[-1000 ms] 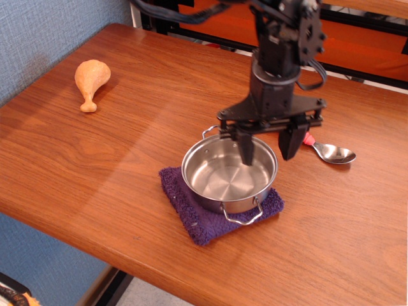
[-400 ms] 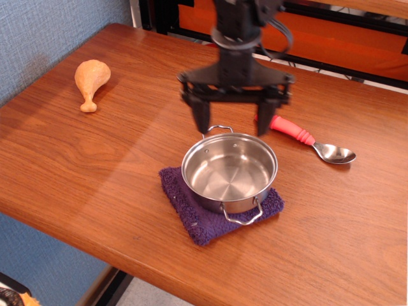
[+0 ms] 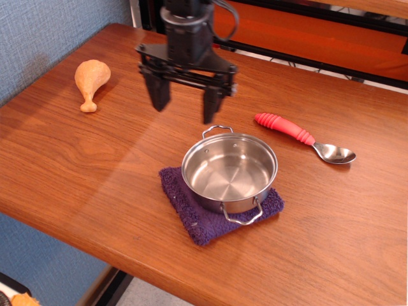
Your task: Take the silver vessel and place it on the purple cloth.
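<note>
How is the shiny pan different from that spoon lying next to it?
The pan is all bare steel; the spoon has a steel bowl but a ribbed red handle. The pan is round, with two thin wire loop handles, while the spoon is long and slim. The pan sits on the purple cloth; the spoon lies directly on the table. Both have shiny metal, and the end effector touches neither.

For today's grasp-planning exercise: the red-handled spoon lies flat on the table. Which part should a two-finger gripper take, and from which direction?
Grip the spoon by its red ribbed handle, coming straight down from above with the fingers closing across the handle's width. It lies flat on the table, so there is no access from beneath, and the handle is thicker and less slippery than the shallow shiny bowl.
</note>
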Available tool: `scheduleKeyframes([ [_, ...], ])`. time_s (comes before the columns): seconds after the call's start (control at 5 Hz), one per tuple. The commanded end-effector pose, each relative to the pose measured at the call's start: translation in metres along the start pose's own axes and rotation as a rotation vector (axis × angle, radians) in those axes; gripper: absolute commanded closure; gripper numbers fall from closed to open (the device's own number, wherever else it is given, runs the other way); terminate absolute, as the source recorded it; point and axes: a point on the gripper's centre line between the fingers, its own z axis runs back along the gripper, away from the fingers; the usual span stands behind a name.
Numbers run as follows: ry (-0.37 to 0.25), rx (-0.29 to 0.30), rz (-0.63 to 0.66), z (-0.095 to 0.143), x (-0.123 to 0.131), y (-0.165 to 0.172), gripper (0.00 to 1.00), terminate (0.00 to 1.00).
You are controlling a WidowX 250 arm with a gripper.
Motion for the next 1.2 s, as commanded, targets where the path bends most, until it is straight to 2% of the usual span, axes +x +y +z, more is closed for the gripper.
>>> scheduleKeyframes([
  [0.0, -0.024, -0.075, -0.011, 0.018, -0.041, 0.066, 0.00, 0.00],
  [0.4, 0.007, -0.044, 0.075, 0.023, -0.083, 0.097, 0.00, 0.00],
  [0.8, -0.004, -0.058, 0.099, 0.022, -0.090, 0.100, 0.00, 0.00],
  [1.0, -0.004, -0.058, 0.099, 0.022, -0.090, 0.100, 0.00, 1.00],
])
